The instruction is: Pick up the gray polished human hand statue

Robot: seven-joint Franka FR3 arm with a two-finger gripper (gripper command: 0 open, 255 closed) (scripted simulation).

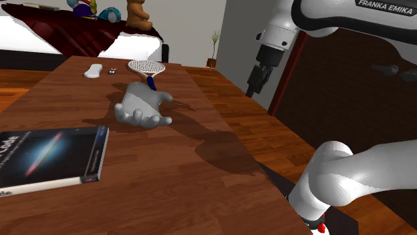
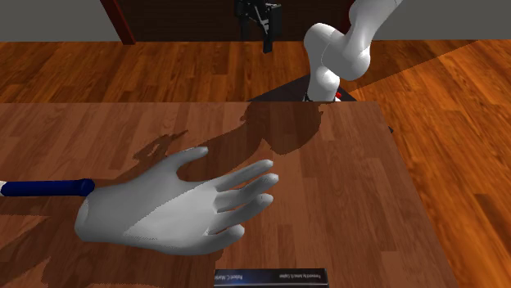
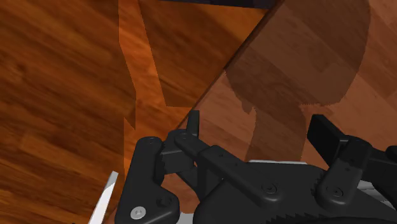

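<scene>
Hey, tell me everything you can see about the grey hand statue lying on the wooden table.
The pale grey, smooth human hand statue is one piece: four slightly spread, gently curled fingers, a thumb and a blunt wrist end. It lies flat on the brown wooden table and casts a shadow on it. A dark blue handle ends right by its wrist; whether they touch cannot be judged. The black end effector hangs well apart from it, so nothing grips it.
</scene>
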